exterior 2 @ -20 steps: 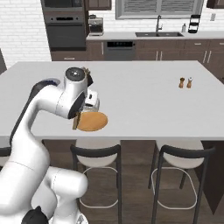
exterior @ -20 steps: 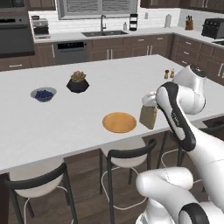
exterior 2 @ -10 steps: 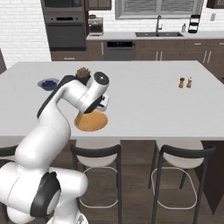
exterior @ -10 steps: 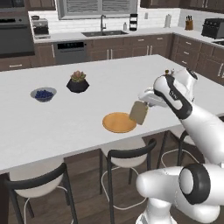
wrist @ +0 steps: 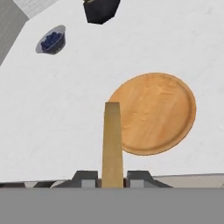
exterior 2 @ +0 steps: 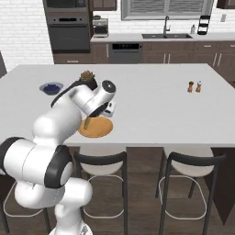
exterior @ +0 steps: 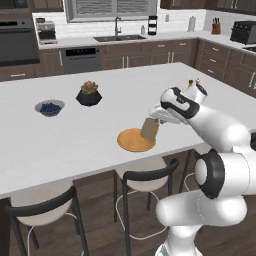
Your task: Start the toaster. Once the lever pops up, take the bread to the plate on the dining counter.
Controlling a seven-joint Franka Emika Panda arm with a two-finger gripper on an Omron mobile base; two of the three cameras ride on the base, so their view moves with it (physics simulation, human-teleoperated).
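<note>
A white robot arm reaches out over a long white dining counter (exterior: 60, 145) in a rendered kitchen with dark wood cabinets. Its end effector (exterior: 156, 119) is clenched on the bread (exterior: 149, 129) — a thin tan-brown slice held upright by its top edge, hanging down toward the counter.

In the left base view the bread hangs over the right part of the plate (exterior: 131, 141), a flat round orange-tan disc lying near the counter's front edge. Whether the slice's lower edge touches the plate cannot be told. In the right base view the end effector (exterior 2: 92, 117) is largely hidden behind the arm's own wrist, with the bread (exterior 2: 87, 123) showing as a narrow tan strip above the left part of the plate (exterior 2: 98, 130).

In the hand view the bread (wrist: 112, 144) is seen edge-on, a tall narrow strip rising between the two dark fingertips (wrist: 85, 176), which sit close against either side of it. The plate (wrist: 159, 114) lies just beyond and to the right of the slice, partly behind it.

Farther back on the counter stand a small grey bowl of blueberries (exterior: 49, 107) and a dark faceted pot with a succulent (exterior: 89, 93), both well apart from the plate. Two small shakers (exterior 2: 194, 86) stand side by side toward the counter's right end. A toaster (exterior: 243, 32) sits on the back worktop at the far right corner.
</note>
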